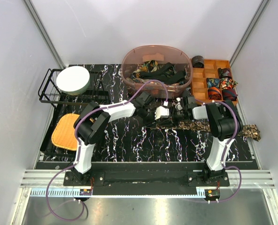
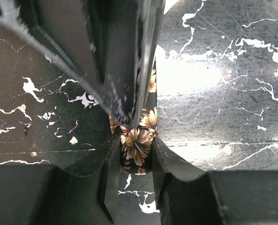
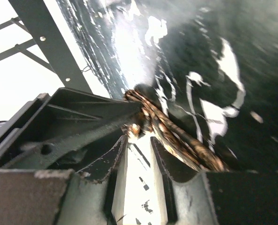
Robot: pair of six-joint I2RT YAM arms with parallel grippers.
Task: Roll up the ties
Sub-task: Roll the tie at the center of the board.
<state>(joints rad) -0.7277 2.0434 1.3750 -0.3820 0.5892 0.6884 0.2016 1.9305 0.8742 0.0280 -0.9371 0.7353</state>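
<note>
A brown floral tie point(image 1: 200, 126) lies stretched across the black marble table point(image 1: 129, 140), its wide end near the right edge. My left gripper point(image 1: 163, 112) is at the tie's narrow end. In the left wrist view the tie point(image 2: 138, 146) fills the gap at the left gripper point(image 2: 135, 140) tips, which are shut on it. My right gripper point(image 1: 179, 107) faces it closely. In the right wrist view the right gripper point(image 3: 139, 139) stands open with bare table between the fingers. There the tie point(image 3: 176, 138) runs past the outside of its right finger.
A clear pink tub point(image 1: 129, 77) holding several loose ties stands at the back. To its right is a wooden organizer point(image 1: 198, 84) with rolled ties in its compartments. A wire rack point(image 1: 47, 89) with a white bowl point(image 1: 73, 80) and an orange pad point(image 1: 66, 131) are on the left.
</note>
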